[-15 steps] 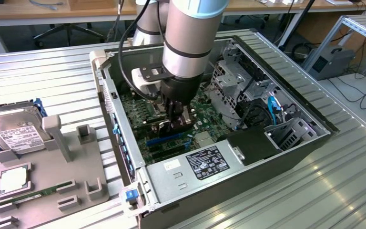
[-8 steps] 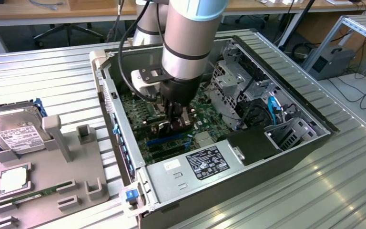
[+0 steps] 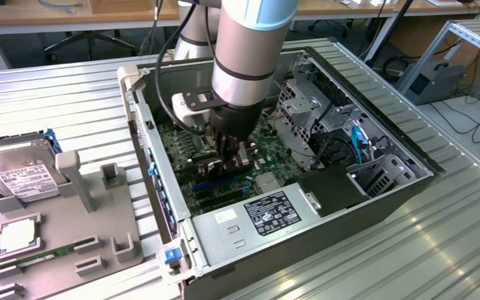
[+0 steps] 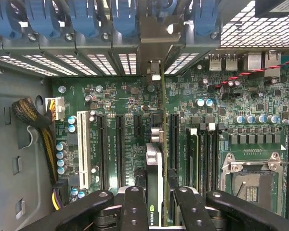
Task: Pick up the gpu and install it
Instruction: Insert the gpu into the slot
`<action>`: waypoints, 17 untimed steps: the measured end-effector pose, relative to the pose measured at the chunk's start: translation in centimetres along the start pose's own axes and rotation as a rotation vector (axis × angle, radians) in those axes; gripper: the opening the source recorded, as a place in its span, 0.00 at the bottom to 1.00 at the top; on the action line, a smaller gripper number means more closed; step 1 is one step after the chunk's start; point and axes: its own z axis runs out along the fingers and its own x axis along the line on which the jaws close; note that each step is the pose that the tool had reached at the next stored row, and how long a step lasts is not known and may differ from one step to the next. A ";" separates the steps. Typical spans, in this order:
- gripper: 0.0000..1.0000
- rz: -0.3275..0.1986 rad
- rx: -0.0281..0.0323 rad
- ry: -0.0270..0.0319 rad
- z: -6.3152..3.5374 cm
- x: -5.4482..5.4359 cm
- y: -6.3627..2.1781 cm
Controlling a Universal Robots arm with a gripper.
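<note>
The fingers (image 4: 134,204) were clamped on the gpu (image 4: 154,168), one on each flat face, so the card hung on edge with its contact edge turned down toward the motherboard (image 4: 120,96). That pinch across the faces seemed chosen to keep the thin board square to the long black expansion slots (image 4: 119,144) that ran parallel to it. The card's metal end bracket (image 4: 154,67) pointed at the slotted rear wall of the computer case (image 3: 135,94), just beside the row of blue retention clips (image 4: 86,19), apparently so that bracket and slot opening would line up together. Whether the card's edge had entered a slot could not be told, as its own body hid the joint. In the exterior view the arm (image 3: 244,56) reached straight down into the open case, between the rear wall and the drive cage (image 3: 307,100), with the power supply (image 3: 257,219) close by. Outside the case, well apart on the ribbed metal bench (image 3: 440,250), a grey parts tray (image 3: 73,231) held the hard drive (image 3: 19,172) and a memory stick (image 3: 44,257).
</note>
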 end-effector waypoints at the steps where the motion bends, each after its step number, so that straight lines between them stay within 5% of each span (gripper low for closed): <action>1: 0.27 0.000 0.0003 -0.0006 0.11 0.0 0.00; 17: 0.27 0.000 0.0000 -0.0003 0.86 0.0 0.14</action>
